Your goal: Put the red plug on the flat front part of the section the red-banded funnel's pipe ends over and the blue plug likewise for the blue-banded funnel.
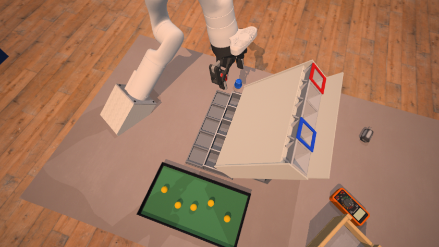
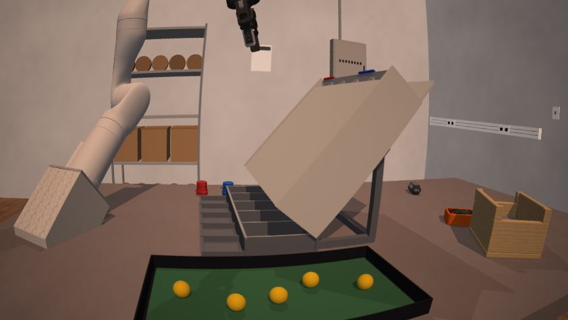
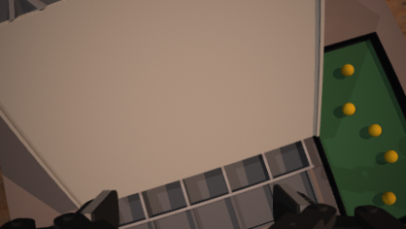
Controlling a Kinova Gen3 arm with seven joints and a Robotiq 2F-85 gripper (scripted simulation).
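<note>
The end effector [image 1: 232, 76] [image 2: 252, 45] [image 3: 195, 205] is high above the surface [image 1: 92, 165] [image 2: 99, 270], fingers spread wide apart, nothing between them. The red plug [image 1: 226, 78] [image 2: 202, 187] stands upright on the surface, well below the fingers; the top view shows it partly hidden by them. The blue plug [image 1: 238, 83] [image 2: 227, 187] stands near it, not touching, its lower part screened in the exterior view by the bin unit [image 1: 203, 167] [image 2: 278, 244] [image 3: 201, 202]. Both plugs are off the sections' front parts.

Beside the plugs, the bin unit runs in two rows, the rear row partly under the tilted cover [image 1: 260, 122] [image 2: 301, 127] [image 3: 185, 97]. The cover hides the pipes; their routes cannot be determined. Along its raised end sit the red band [image 1: 324, 85] [image 2: 328, 77] and the blue band [image 1: 314, 141] [image 2: 366, 71].

Farther off, the black-rimmed green tray [image 1: 196, 174] [image 2: 258, 261] [image 3: 386, 60] contains five orange marbles [image 1: 193, 207] [image 2: 278, 295] [image 3: 349, 109], all apart. Beyond the cover are an orange multimeter [image 1: 348, 202] [image 2: 457, 216] and a wooden holder [image 1: 333, 230] [image 2: 520, 238].
</note>
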